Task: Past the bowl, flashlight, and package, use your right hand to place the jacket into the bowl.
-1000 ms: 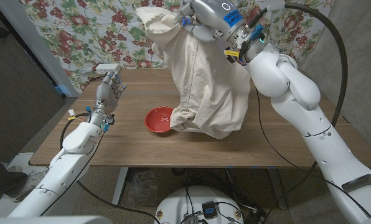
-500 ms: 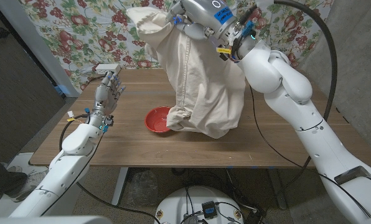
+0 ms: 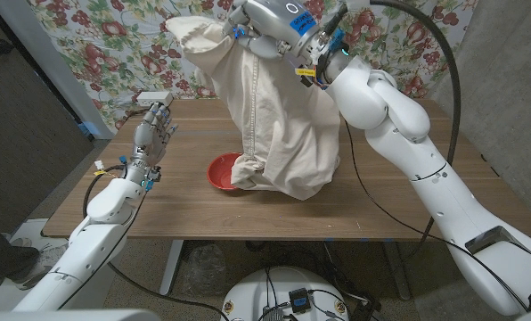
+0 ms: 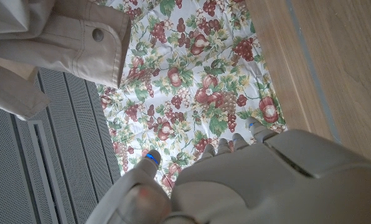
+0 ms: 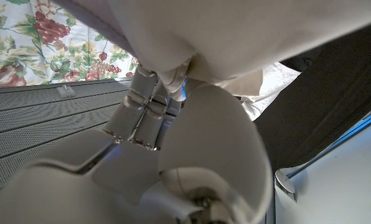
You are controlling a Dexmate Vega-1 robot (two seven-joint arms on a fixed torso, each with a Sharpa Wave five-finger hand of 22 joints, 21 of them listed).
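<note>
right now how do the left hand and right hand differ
The right hand is raised high above the table and grips the cream jacket, which hangs down with its hem at the red bowl. The left hand is low near the table's left side, upright, fingers apart, holding nothing. The right arm reaches across toward the middle; the left arm stays on its own side. Both are pale robot hands.

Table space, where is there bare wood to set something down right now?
Bare wood lies between the left hand and the red bowl, along the table near edge, and on the far right past the hanging jacket. The middle is crowded: the right hand holds the jacket up, its hem draping over the bowl's rim.
</note>
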